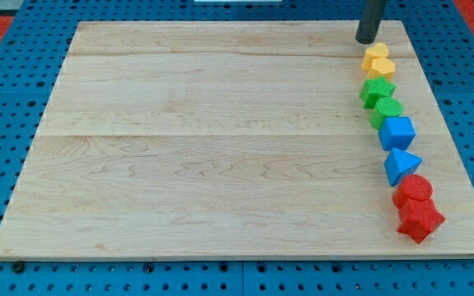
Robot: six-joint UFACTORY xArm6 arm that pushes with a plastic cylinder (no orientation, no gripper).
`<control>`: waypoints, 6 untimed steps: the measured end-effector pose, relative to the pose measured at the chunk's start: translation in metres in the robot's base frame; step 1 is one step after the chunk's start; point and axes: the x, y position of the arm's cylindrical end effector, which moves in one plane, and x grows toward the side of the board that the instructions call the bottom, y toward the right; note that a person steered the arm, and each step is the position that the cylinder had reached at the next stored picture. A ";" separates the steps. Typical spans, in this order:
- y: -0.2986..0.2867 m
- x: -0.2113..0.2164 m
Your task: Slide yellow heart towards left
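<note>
My tip on wooden board, just above yellow heart; no jaws fitted.

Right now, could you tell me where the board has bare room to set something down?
Everything from the board left edge across to the block column is bare. The view's right is crowded: yellow blocks, green blocks, blue blocks, red blocks. My tip sits just above them.

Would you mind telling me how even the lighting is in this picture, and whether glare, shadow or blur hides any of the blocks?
In the camera view the light is soft and even; the wooden board shows only faint sheen, no hard glare. Shadows are slight, close under the blocks. My tip is sharp, just above the yellow blocks at the view's top right; their shapes merge, whereas the blue cube reads clearly.
</note>
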 end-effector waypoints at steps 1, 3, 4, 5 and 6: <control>0.000 0.000; 0.000 0.004; -0.007 0.009; -0.009 -0.002; 0.037 -0.005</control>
